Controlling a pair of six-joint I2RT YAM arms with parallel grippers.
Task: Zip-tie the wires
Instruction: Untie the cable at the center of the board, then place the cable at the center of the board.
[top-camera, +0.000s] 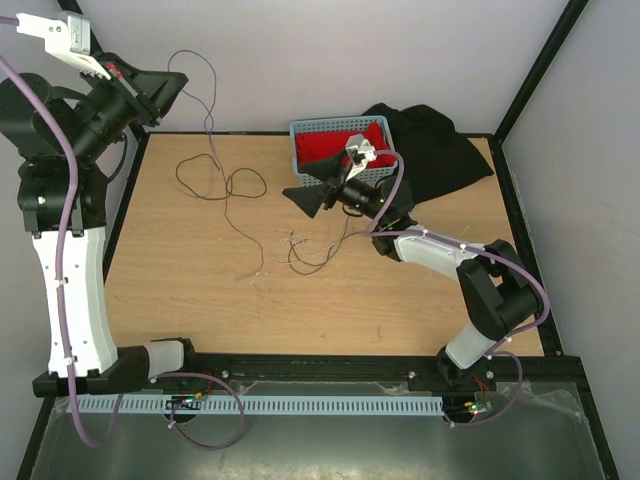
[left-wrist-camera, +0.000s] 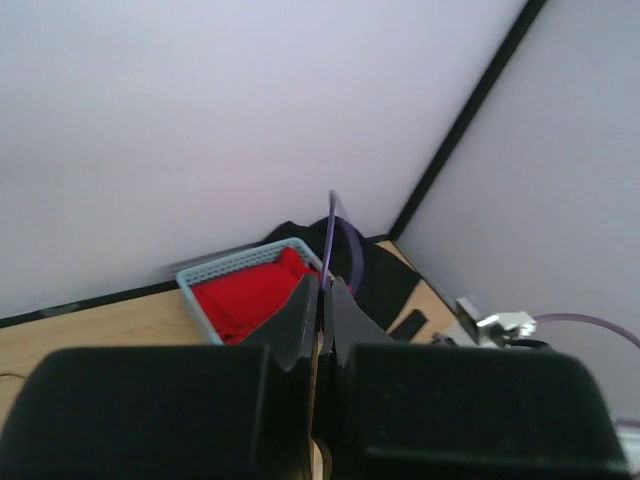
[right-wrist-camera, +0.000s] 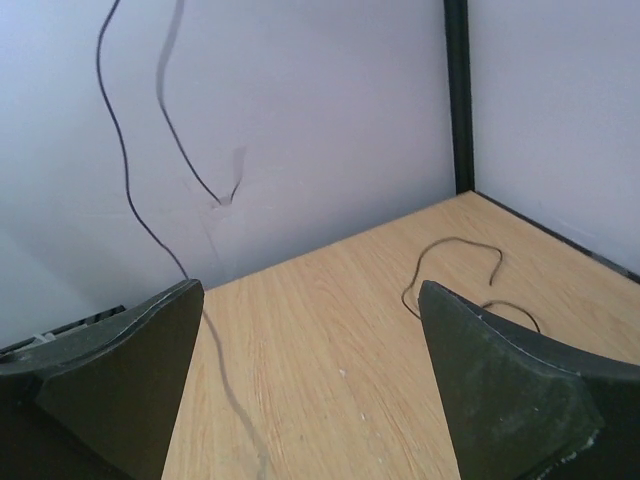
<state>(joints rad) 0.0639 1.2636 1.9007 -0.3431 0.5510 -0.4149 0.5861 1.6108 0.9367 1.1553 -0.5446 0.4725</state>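
Observation:
The wires (top-camera: 225, 185) are thin dark strands lying in loose loops on the wooden table, with a second tangle (top-camera: 310, 255) near the middle. One strand rises off the table up to my left gripper (top-camera: 180, 80), which is raised high at the back left and shut on it. In the left wrist view the left gripper (left-wrist-camera: 325, 285) has its jaws pressed together. My right gripper (top-camera: 303, 200) is open and empty above the table by the basket. In the right wrist view the right gripper (right-wrist-camera: 310, 290) faces the lifted strand (right-wrist-camera: 130, 200) and a loop (right-wrist-camera: 455, 245) on the table.
A light blue basket (top-camera: 300, 140) holding red cloth (top-camera: 340, 145) stands at the back centre, also in the left wrist view (left-wrist-camera: 200, 275). A black cloth (top-camera: 440, 150) lies at the back right. White walls and a black frame enclose the table.

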